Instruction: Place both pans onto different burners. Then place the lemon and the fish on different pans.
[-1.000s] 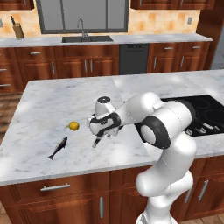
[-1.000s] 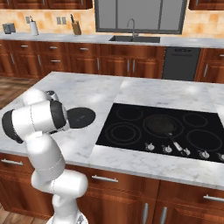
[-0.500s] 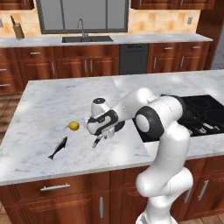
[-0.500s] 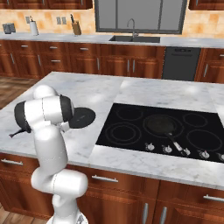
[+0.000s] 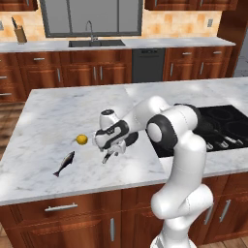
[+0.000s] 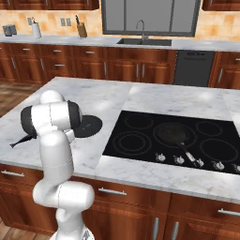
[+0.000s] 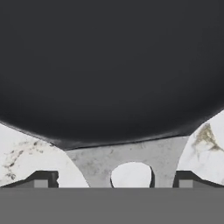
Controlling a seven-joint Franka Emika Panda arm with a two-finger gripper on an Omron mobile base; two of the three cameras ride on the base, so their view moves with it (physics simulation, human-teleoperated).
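The fish (image 5: 64, 163) lies near the table (image 5: 53, 121) front edge, the lemon (image 5: 82, 140) just beyond it. The tool (image 7: 113, 177), fingers spread, straddles the grey handle (image 7: 131, 159) of one pan (image 7: 109, 65) on the marble. Farther right, the second pan (image 6: 172, 133) sits on a cooktop (image 6: 140, 140) burner (image 6: 132, 140).

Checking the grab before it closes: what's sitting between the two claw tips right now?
In the hand view, the pan's grey handle, with its hanging hole, lies between the open claw tips, over the marble counter. The black pan sits just ahead.
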